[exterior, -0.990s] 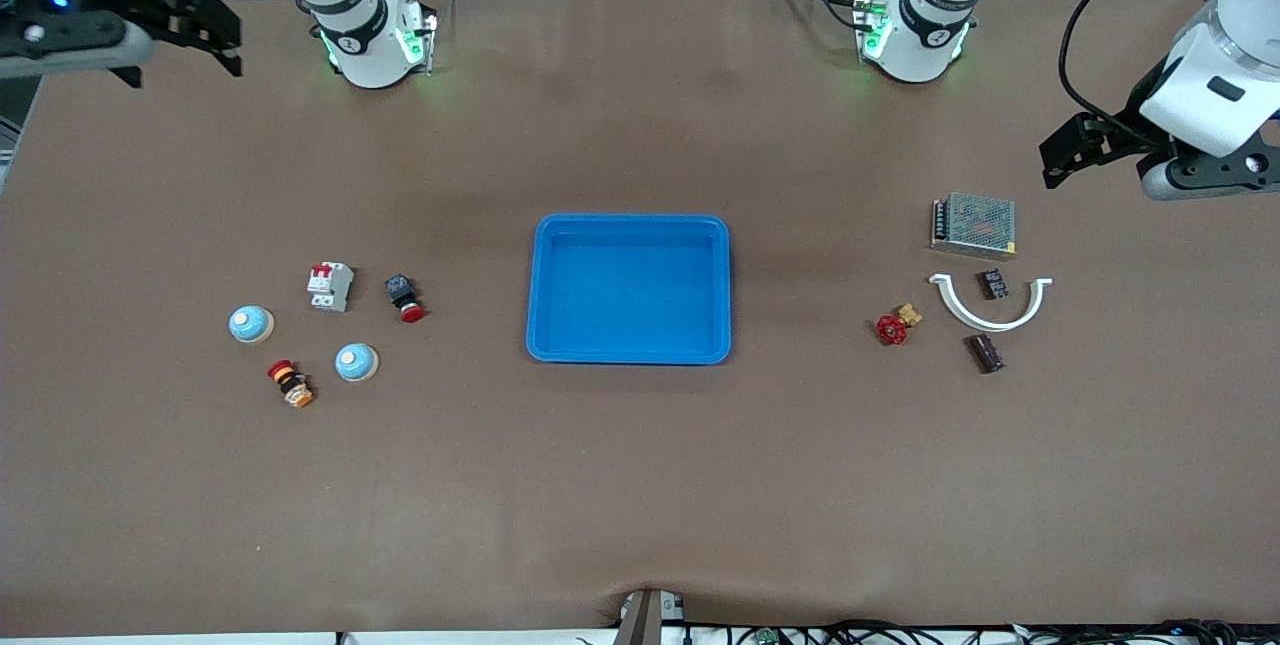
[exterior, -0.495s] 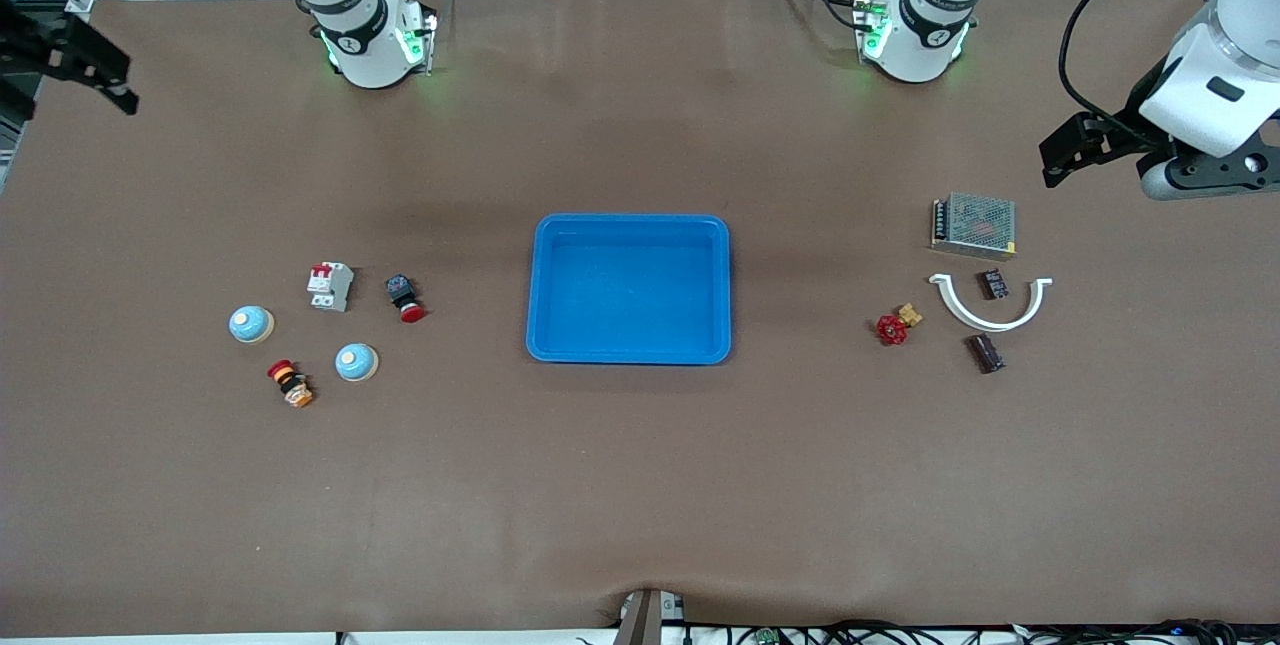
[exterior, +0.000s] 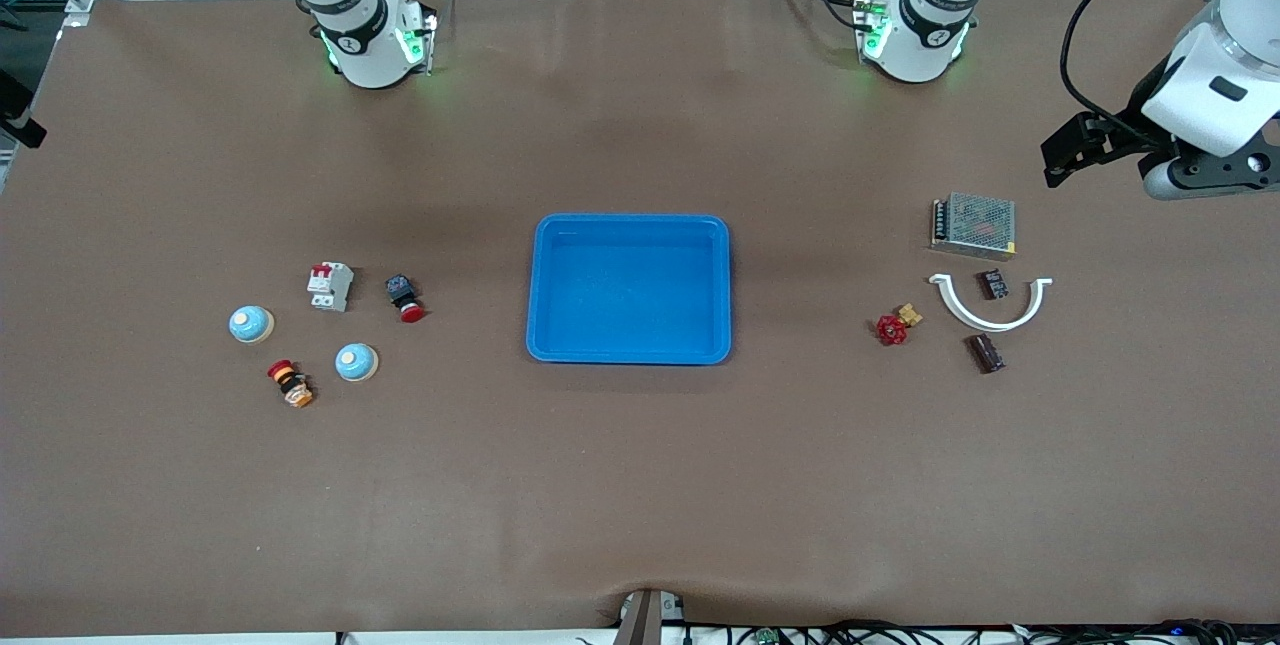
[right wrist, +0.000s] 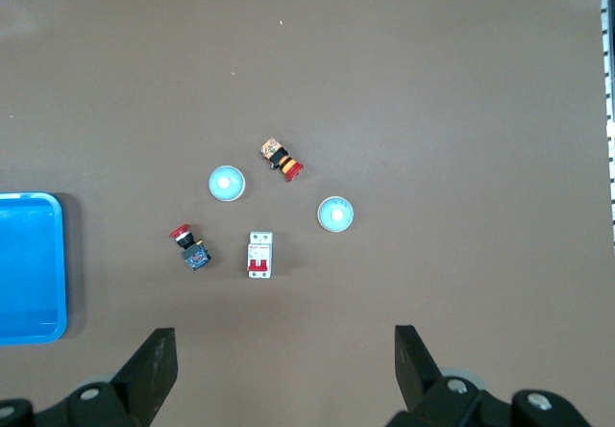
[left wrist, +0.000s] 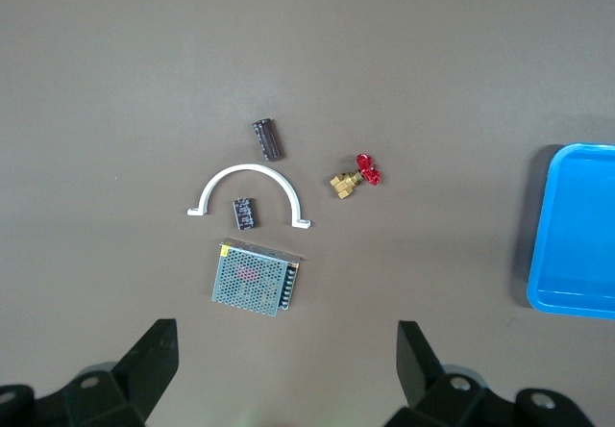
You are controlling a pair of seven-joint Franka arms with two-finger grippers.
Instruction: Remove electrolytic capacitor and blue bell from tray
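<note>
Arms both hang high, tools spread wide: your left tool (left wrist: 283, 364) over the worktop's (exterior: 640, 485) right edge, right tool (right wrist: 279, 369) barely visible at frame left. Capacitor (exterior: 986, 353) lies lower right; bells (exterior: 356, 362) (exterior: 250, 324) — lower left.

Both arms are glossy white with black joint bands. Their bases (exterior: 372, 35) glow green, black cables trailing beside. The left end effector (left wrist: 283, 374) has black, wedge-shaped fingers (left wrist: 154, 355) on a black mount.
</note>
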